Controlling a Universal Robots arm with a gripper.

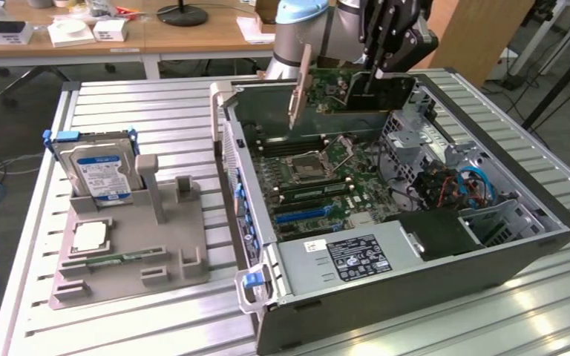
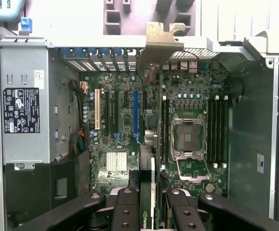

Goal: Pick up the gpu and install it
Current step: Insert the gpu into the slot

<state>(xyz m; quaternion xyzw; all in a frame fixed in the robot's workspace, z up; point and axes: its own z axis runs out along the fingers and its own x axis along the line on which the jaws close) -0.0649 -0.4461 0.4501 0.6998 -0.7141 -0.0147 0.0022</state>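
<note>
The gpu (image 1: 340, 90), a dark green board with a tan metal end bracket (image 1: 300, 85), hangs upright over the far end of the open computer case (image 1: 552, 222). My gripper (image 1: 379, 70) is shut on its top edge. In the wrist view the gpu (image 2: 152, 187) is seen edge-on between my black fingers (image 2: 127, 211), and its bracket (image 2: 161, 43) reaches toward the case's rear slot openings. Below it lies the motherboard (image 2: 187, 101) with a blue expansion slot (image 2: 135, 113) beside the card's line. The card is held above the board, apart from the slots.
On the exterior view's left stands a grey fixture (image 1: 131, 252) holding a hard drive (image 1: 95, 170), a processor chip (image 1: 89, 237) and a memory stick (image 1: 116, 258). Inside the case are a power supply (image 1: 349, 256), drive cage (image 1: 493, 222) and cables (image 1: 459, 185). Desks stand behind.
</note>
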